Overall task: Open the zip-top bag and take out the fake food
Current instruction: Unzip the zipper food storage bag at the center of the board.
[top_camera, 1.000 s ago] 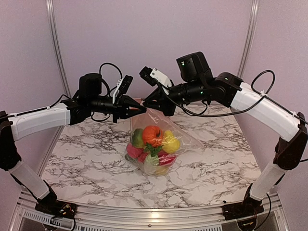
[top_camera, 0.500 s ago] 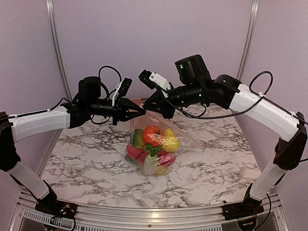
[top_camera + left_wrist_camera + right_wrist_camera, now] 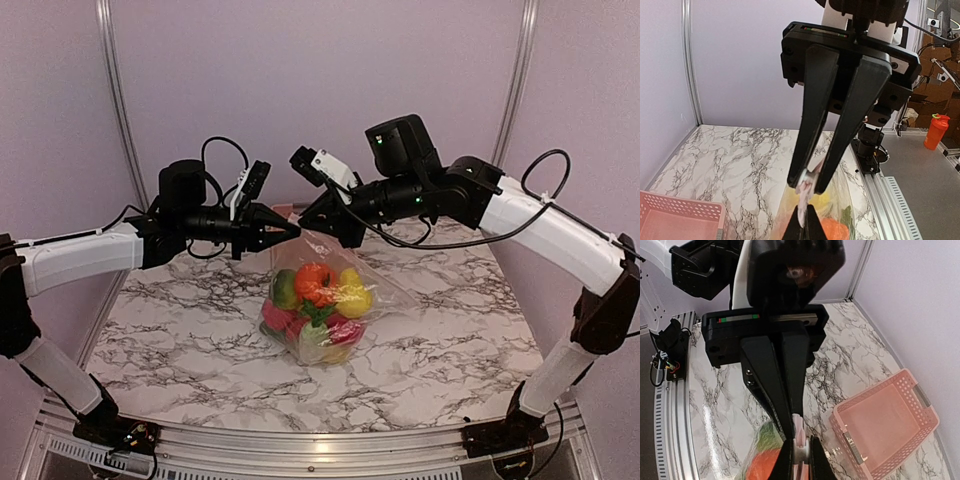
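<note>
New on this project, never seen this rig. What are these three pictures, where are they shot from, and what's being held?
Two robot arms are bolted at the near edge of a marble-patterned table. The wide picture comes from a fixed camera above and behind them. The other two come from a camera on each wrist, so each shows the opposite arm head-on. The left hand and the right hand meet in the middle, both shut on the top edge of a clear zip-top bag. Inside is the fake food: plastic fruit and vegetables. A pink basket also stands on the table.

Pink perforated basket [image 3: 885, 429], marble table [image 3: 450, 340], orange bottle [image 3: 935, 132]
</note>
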Action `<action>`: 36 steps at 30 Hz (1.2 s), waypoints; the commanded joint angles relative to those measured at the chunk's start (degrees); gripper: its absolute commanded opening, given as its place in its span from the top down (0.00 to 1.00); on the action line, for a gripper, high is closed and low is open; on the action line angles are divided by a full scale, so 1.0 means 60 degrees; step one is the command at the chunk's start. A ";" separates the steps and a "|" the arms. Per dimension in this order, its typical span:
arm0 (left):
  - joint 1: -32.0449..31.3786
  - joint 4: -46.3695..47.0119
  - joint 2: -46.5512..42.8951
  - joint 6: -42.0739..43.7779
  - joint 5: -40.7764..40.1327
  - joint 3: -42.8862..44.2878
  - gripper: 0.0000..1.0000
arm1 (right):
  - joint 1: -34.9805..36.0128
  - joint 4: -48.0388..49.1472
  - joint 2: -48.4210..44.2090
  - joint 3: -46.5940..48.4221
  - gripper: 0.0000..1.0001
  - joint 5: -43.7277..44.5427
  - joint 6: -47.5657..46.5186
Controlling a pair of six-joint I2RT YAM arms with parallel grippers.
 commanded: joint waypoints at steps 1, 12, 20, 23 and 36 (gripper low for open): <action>0.0268 0.0525 -0.0532 -0.0112 -0.0002 -0.0131 1.00 | -0.0037 -0.0834 -0.0456 -0.0228 1.00 0.0528 0.0088; 0.0408 0.0586 -0.0647 -0.0108 -0.0209 -0.0233 1.00 | -0.0035 -0.0982 -0.0988 -0.0891 1.00 0.0837 0.0338; 0.0687 0.0748 -0.0650 -0.0166 -0.0298 -0.0247 1.00 | -0.0035 -0.1079 -0.1689 -0.1628 1.00 0.1156 0.0675; 0.0798 0.0863 -0.0633 -0.0228 -0.0299 -0.0288 1.00 | -0.0035 -0.1184 -0.1960 -0.1925 1.00 0.1244 0.0802; 0.1243 0.1578 -0.0418 -0.0606 -0.0335 -0.0538 1.00 | -0.0035 -0.1663 -0.2659 -0.2647 1.00 0.1458 0.1174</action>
